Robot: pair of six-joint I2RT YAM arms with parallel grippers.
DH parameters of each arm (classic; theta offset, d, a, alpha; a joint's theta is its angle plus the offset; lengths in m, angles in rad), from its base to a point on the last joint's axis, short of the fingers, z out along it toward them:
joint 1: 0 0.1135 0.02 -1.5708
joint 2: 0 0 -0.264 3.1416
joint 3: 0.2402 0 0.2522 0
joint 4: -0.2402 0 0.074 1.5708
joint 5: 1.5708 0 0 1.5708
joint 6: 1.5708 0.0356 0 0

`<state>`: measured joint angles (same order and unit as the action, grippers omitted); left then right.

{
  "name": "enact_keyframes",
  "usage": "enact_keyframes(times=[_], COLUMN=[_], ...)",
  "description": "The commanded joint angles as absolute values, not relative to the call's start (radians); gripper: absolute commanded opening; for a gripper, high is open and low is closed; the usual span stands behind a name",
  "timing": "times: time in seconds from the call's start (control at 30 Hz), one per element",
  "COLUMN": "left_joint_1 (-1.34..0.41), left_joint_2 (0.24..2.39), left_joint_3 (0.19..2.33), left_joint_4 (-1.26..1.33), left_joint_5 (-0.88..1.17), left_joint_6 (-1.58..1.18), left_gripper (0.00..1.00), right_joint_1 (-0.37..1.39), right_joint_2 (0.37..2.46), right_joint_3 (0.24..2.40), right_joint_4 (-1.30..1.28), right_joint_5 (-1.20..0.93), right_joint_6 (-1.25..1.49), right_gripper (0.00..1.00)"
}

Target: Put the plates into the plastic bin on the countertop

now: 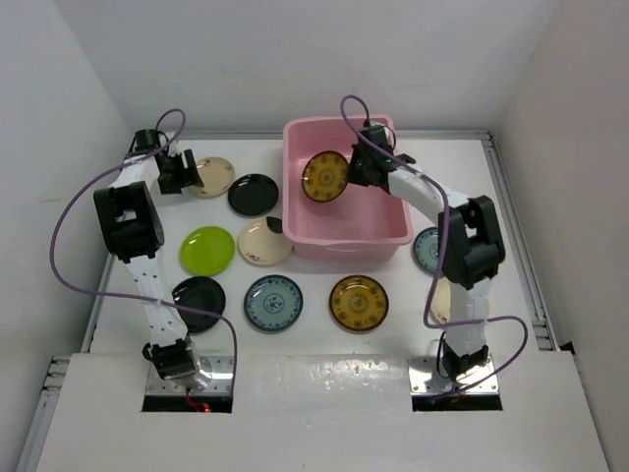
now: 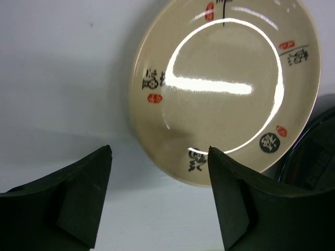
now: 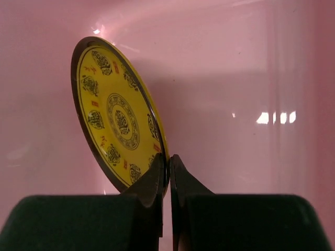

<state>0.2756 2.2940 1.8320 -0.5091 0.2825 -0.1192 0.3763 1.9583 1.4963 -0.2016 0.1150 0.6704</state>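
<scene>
The pink plastic bin (image 1: 346,241) stands at the back middle of the white countertop (image 1: 324,339). My right gripper (image 1: 351,169) is shut on the rim of a yellow-brown patterned plate (image 1: 325,176), held on edge over the bin's inside; the right wrist view shows that plate (image 3: 112,123) pinched between the fingers against pink wall. My left gripper (image 1: 189,173) is open at the back left, its fingers (image 2: 84,193) just short of a cream plate (image 1: 213,176) with red and black marks (image 2: 225,83). One fingertip overlaps the plate's near rim.
On the countertop lie a black plate (image 1: 254,194), a lime green plate (image 1: 207,250), a cream plate (image 1: 264,242), another black plate (image 1: 198,302), a blue-patterned plate (image 1: 273,302) and a yellow-brown plate (image 1: 359,302). Two more plates (image 1: 426,250) lie partly hidden behind the right arm. White walls enclose the sides.
</scene>
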Motion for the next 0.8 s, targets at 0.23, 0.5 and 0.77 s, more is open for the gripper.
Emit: enact_keyframes(times=[0.23,0.5,0.77], left_joint_1=[0.293,0.304,0.336], left_joint_2=[2.393,2.431,2.327], left_joint_3=[1.887,1.933,2.081], left_joint_4=[-0.500,-0.500,-0.491], left_joint_5=[0.362,0.442,0.436], left_joint_6=[-0.224,-0.268,-0.253], left_gripper=[0.63,0.09,0.00], right_joint_1=[0.334,0.333,0.264], right_joint_2=[2.115,2.108,1.858], right_joint_3=[1.667,1.813,1.746], right_joint_4=[-0.357,-0.451,-0.469], right_joint_5=[0.041,-0.084,-0.068], right_joint_6=[0.768,0.582,0.538], right_gripper=[0.11,0.80,0.85])
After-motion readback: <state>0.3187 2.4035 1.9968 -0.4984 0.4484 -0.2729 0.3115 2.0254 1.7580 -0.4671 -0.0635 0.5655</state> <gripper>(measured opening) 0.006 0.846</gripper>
